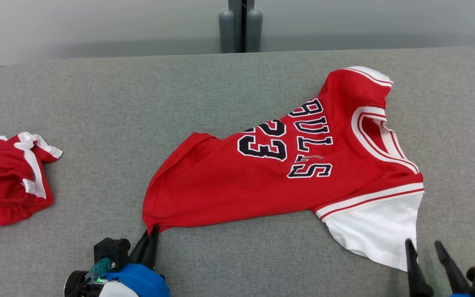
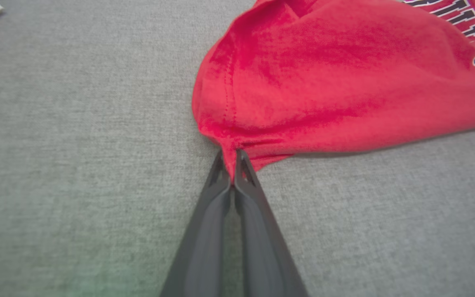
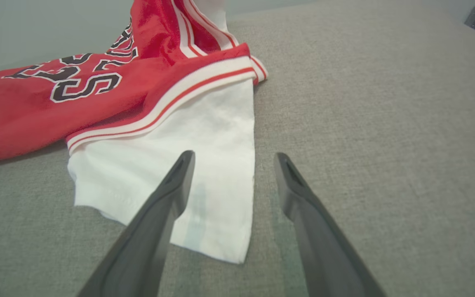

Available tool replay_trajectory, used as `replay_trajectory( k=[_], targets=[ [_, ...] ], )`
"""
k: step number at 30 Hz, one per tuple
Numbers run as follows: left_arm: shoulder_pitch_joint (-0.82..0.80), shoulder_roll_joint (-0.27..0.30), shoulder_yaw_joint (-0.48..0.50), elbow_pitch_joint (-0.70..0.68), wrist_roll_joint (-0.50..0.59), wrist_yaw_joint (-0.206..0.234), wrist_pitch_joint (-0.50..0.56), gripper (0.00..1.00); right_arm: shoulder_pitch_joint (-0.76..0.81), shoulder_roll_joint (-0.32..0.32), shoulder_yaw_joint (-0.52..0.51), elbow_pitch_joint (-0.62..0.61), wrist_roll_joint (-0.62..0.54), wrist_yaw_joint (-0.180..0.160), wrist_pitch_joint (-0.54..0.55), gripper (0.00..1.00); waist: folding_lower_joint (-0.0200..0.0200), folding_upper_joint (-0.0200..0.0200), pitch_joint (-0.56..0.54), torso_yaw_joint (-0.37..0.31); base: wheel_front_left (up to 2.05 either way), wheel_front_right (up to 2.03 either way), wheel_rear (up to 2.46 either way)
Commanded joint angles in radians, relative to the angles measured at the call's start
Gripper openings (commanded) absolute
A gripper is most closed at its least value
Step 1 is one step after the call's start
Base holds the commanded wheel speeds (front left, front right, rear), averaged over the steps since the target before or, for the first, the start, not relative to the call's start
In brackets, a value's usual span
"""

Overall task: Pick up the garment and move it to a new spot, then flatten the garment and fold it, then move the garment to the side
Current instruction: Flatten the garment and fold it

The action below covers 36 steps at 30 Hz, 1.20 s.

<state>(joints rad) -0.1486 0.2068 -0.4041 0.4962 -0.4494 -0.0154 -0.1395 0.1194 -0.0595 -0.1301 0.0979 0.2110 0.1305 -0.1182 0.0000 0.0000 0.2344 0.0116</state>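
Since the left gripper [image 1: 154, 235] pinches the hem of the red jersey [image 1: 229, 181] at the middle of the table [image 1: 97, 103], the right gripper [image 1: 423, 247], wide at its white sleeve [image 1: 377, 231], should close first; then lift evenly.

Head cam: high above the jersey [image 1: 229, 185], facing forward and down, all of it in frame. Left wrist cam: low, close at its hem corner [image 2: 237, 142]. Right wrist cam: low, near its white sleeve [image 3: 221, 140]. All three share the lettering [image 1: 262, 144].
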Motion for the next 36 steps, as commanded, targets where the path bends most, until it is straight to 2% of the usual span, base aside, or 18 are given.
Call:
replay_trajectory(
  k=[1,6,7,9,10,13,19,24,29,36],
  targets=[
    [0.01,0.001,-0.005,0.02,-0.005,0.005,0.0,0.0,0.032,0.005,-0.004,0.041,0.019,0.0,-0.005,1.0,0.0,0.0,-0.002,-0.007,0.0,0.0,0.0],
    [-0.001,0.004,-0.005,0.026,-0.004,0.011,-0.007,0.0,0.02,0.009,0.024,0.157,0.058,0.0,-0.019,1.0,0.0,0.0,0.002,-0.016,0.0,0.0,0.0],
    [-0.005,0.005,-0.005,0.026,-0.003,0.012,-0.008,0.0,0.01,0.008,0.035,0.177,0.061,0.0,-0.017,0.88,0.0,0.0,0.003,-0.018,0.0,0.0,0.0],
    [-0.014,0.008,-0.005,0.022,0.0,0.014,-0.02,0.0,-0.007,0.01,0.059,0.212,0.074,0.001,-0.013,0.11,0.0,0.0,0.006,-0.019,0.0,0.0,0.0],
    [-0.017,0.011,-0.005,0.017,0.004,0.015,-0.03,0.0,-0.018,0.01,0.067,0.225,0.08,0.002,-0.013,0.0,0.0,0.0,0.006,-0.02,0.0,0.0,0.0],
    [-0.021,0.014,0.003,-0.006,0.01,0.019,-0.065,0.0,-0.044,0.01,0.077,0.222,0.091,0.001,-0.046,0.0,0.0,0.0,0.002,-0.017,0.0,0.0,0.0],
    [-0.007,0.034,0.029,-0.15,0.034,0.054,-0.107,0.0,-0.085,-0.032,0.039,0.033,0.046,0.0,-0.102,0.0,0.0,0.0,-0.043,-0.012,0.0,0.0,0.0],
    [-0.025,0.073,0.053,-0.332,0.067,0.092,-0.108,0.0,-0.146,-0.062,-0.001,-0.157,-0.002,0.0,-0.074,0.0,0.0,0.0,-0.083,-0.008,0.0,0.0,0.0],
    [-0.064,0.105,0.093,-0.52,0.109,0.148,-0.109,0.0,-0.254,-0.11,-0.038,-0.304,-0.028,0.0,-0.022,0.0,0.0,0.0,-0.125,-0.011,0.0,0.0,0.0],
    [-0.153,0.124,0.134,-0.698,0.132,0.196,-0.071,0.0,-0.423,-0.171,-0.055,-0.384,0.0,0.0,0.021,0.0,0.0,0.0,-0.185,-0.011,0.0,0.0,0.0]
  ],
)
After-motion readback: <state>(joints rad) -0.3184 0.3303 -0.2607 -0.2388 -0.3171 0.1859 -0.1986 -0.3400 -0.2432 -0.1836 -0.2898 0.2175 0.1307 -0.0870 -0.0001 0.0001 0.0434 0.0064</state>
